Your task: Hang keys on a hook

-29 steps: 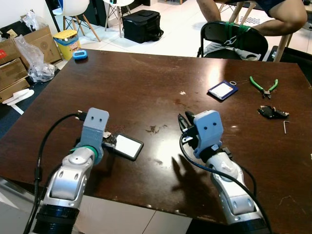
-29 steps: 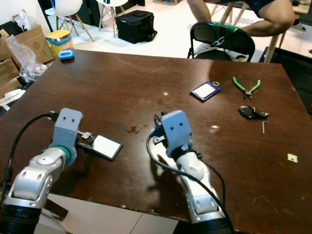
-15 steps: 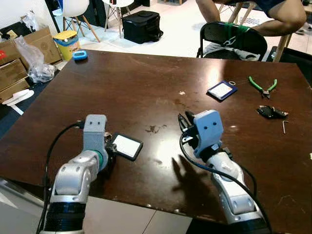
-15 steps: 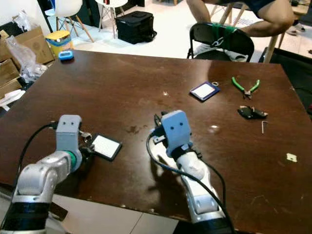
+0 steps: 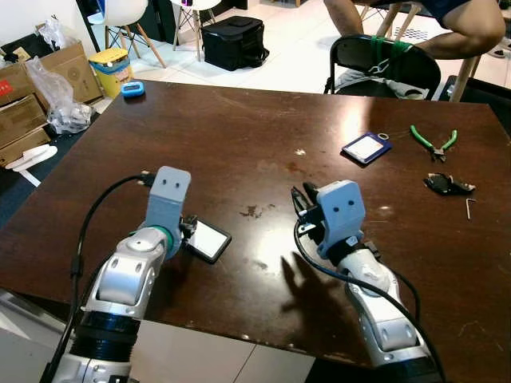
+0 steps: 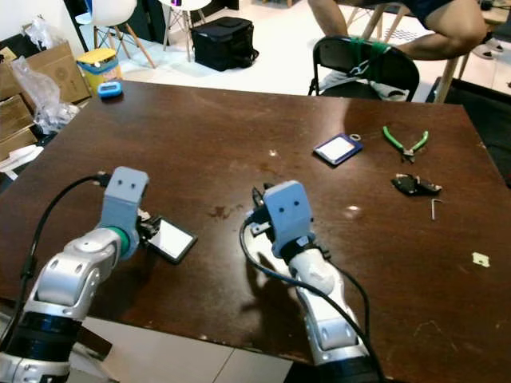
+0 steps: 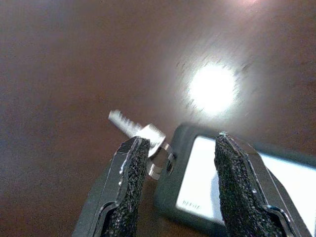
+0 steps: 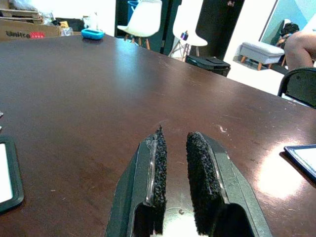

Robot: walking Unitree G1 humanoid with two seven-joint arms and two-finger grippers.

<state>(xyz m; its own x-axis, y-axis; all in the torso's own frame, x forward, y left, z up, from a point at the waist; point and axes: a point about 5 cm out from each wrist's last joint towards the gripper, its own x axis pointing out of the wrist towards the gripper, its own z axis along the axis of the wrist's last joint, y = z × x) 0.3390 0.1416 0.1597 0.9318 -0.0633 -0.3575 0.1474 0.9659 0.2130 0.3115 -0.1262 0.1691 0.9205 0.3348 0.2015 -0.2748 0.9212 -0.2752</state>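
A silver key (image 7: pixel 132 129) on a ring is joined to a dark tag with a white card (image 5: pixel 209 240), lying on the brown table (image 5: pixel 239 136) near its front left. My left gripper (image 7: pixel 180 165) is low over it and open. Its fingers (image 7: pixel 129 183) straddle the key ring and the near corner of the tag (image 7: pixel 232 185). In the head views the left gripper (image 5: pixel 188 232) touches the tag's left end. My right gripper (image 5: pixel 300 200) hovers over the table's middle front, with fingers (image 8: pixel 159 165) nearly together and nothing between them.
At the far right of the table lie a blue card tag (image 5: pixel 366 148), green pliers (image 5: pixel 431 140), a black fob (image 5: pixel 445 184) and a hex key (image 5: pixel 469 207). A blue object (image 5: pixel 132 88) sits at the far left corner. A person (image 5: pixel 455 24) sits behind a black chair (image 5: pixel 383 64).
My left wrist has swung forward and a little right, closing in on the tag, which has turned slightly. The right arm has not moved.
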